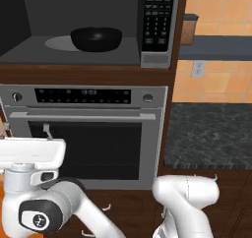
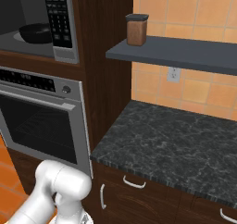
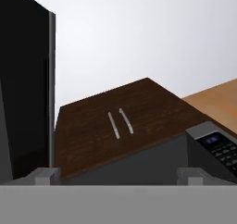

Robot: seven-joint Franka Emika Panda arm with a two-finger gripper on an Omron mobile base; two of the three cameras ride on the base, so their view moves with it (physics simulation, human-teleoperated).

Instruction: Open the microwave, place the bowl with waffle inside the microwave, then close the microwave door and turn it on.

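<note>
Left base view shows the microwave (image 1: 88,25) standing open, with the bowl (image 1: 96,39) already resting on the turntable inside its dark cavity; the waffle cannot be made out in the bowl from this angle. The keypad (image 1: 158,18) sits on the right side of the cavity, above the wall oven (image 1: 83,136). In the hand view the gripper (image 3: 119,176) has its fingers spread wide with nothing between them, and the microwave door (image 3: 25,84) stands as a tall black panel at the left edge, swung out. Placing looks done, so the step in hand is likely closing the door. That calls for getting the hand behind the panel's outer face and pushing it shut, then pressing a start key.
</note>
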